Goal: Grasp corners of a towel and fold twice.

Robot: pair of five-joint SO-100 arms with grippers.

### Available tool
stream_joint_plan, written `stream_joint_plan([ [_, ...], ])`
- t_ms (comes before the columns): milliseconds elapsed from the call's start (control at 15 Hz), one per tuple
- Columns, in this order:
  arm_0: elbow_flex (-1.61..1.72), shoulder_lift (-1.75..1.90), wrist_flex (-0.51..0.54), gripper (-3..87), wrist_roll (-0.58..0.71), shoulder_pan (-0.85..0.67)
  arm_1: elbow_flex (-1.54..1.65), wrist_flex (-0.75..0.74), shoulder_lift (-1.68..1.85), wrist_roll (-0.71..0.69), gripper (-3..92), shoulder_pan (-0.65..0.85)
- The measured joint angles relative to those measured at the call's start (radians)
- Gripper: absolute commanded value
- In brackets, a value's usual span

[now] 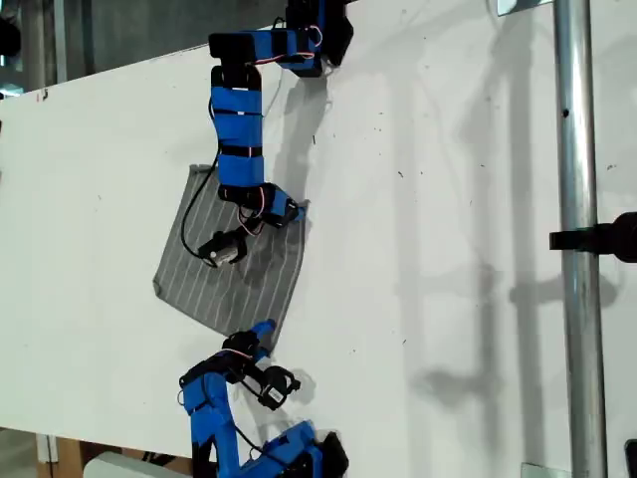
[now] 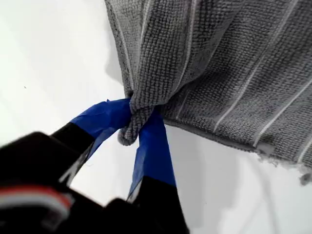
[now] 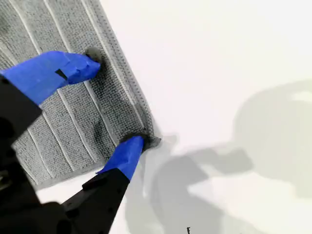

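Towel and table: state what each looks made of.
Towel: soft woven or terry-like fabric, grey with thin pale stripes; a nubby looped texture shows in the first wrist view, and it bunches where pinched. Table: smooth, matte white board, probably laminate or painted; exact material unclear.

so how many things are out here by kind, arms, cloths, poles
Blue robot arms: 2, my first gripper pinching a towel corner, my second gripper spread over another corner
Grey striped towel: 1
Metal pole: 1
Total: 4
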Motion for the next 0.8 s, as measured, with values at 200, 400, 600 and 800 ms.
stream_joint_plan([
  [200, -0.094, -0.100, 0.051, -2.6, -0.012, -0.012, 0.023, 0.000, 0.011, 0.000, -0.2, 0.000],
  [400, -0.109, -0.117, 0.051, -2.8, -0.002, -0.012, 0.025, -0.014, 0.031, 0.002, -0.2, 0.000],
  [600, -0.087, -0.071, 0.034, -2.8, -0.009, 0.020, 0.051, -0.015, 0.040, 0.002, -0.2, 0.000],
  [800, -0.094, 0.017, 0.106, -2.8, -0.101, 0.121, 0.072, 0.006, 0.083, 0.020, -0.2, -0.021],
])
